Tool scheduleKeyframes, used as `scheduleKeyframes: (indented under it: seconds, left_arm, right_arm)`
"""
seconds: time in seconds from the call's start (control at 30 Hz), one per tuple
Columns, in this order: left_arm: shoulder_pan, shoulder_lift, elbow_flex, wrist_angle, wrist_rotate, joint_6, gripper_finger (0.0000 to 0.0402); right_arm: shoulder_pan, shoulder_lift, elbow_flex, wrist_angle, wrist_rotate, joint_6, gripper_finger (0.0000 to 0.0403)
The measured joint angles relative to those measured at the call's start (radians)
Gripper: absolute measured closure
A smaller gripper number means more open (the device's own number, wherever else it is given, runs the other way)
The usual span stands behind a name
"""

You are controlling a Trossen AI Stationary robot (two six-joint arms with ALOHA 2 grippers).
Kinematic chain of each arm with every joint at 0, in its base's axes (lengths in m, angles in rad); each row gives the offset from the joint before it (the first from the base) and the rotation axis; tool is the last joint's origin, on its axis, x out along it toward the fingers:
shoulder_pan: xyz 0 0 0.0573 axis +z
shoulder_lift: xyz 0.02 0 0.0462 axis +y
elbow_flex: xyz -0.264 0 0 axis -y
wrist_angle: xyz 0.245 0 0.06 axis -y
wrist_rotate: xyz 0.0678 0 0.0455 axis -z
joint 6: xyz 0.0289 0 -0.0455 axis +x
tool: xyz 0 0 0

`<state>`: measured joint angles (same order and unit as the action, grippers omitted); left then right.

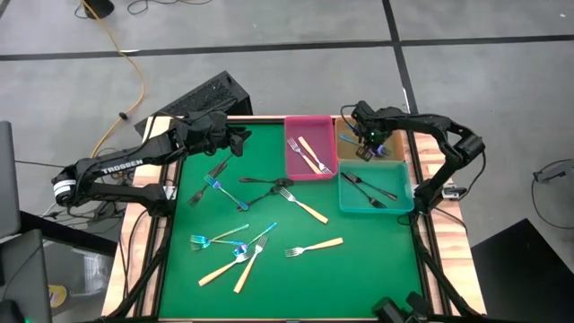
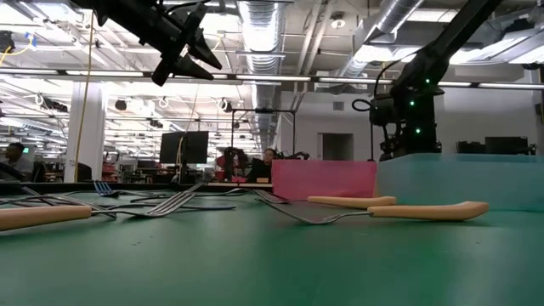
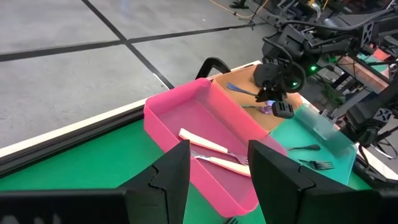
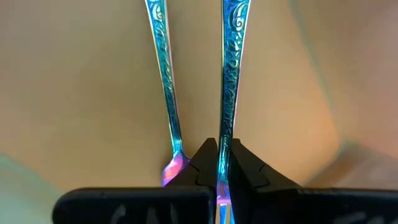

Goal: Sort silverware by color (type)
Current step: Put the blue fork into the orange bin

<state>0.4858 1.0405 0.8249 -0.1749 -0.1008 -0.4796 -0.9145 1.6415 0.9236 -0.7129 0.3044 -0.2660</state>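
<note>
The silverware is a set of slim forks in three finishes. Those with tan handles and silver heads lie partly in the pink tray (image 1: 309,170), where two rest side by side, and partly loose on the green table (image 1: 269,260): one just beside the pink tray's near corner (image 1: 303,206), one farther out (image 1: 316,247), and two more crossed well away from it (image 1: 235,266). Dark black forks (image 1: 369,188) lie in the teal tray (image 1: 377,205), which touches the pink tray's near right corner; another black pair (image 1: 265,182) lies on the table just left of the pink tray. The iridescent blue forks show an embossed scroll pattern along thin handles that shade to violet at the neck. One blue fork (image 4: 165,81) lies flat in the brown tray (image 1: 395,154), right beside the pink tray, and more blue ones (image 1: 218,239) are scattered on the table well away from the pink tray.

The right tool (image 4: 219,163) hangs over the brown tray, its fingers clamped together on the handle of a second blue fork (image 4: 229,68). The left tool (image 3: 217,180) hovers left of the pink tray, fingers apart and holding nothing.

The held fork's tines show between the fingers. In the low view the forks overlap into a tangle, and the trays' contents are hidden behind their walls.
</note>
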Motion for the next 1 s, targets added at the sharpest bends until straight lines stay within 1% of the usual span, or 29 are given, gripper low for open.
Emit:
scheduleKeyframes:
  seconds: [0.33, 0.47, 0.67, 0.97, 1.0]
  left_arm:
    - [0.000, 0.000, 0.000, 0.000, -0.017, 0.000, 0.0258]
    - [0.000, 0.000, 0.000, 0.000, -0.017, 0.000, 0.0258]
    - [0.000, 0.000, 0.000, 0.000, -0.017, 0.000, 0.0258]
    - [0.000, 0.000, 0.000, 0.000, -0.017, -0.002, 0.0258]
    - [0.000, 0.000, 0.000, 0.000, -0.016, -0.002, 0.0258]
  right_arm:
    - [-0.009, 0.002, -0.001, -0.003, -0.027, 0.006, 0.0368]
    - [-0.009, 0.002, -0.001, 0.003, -0.032, 0.005, 0.0358]
    - [-0.002, 0.018, 0.004, 0.010, -0.039, 0.002, 0.0354]
    - [0.021, 0.094, 0.052, -0.036, -0.036, 0.008, 0.0351]
    - [0.023, 0.105, 0.056, -0.026, -0.018, 0.024, 0.0351]
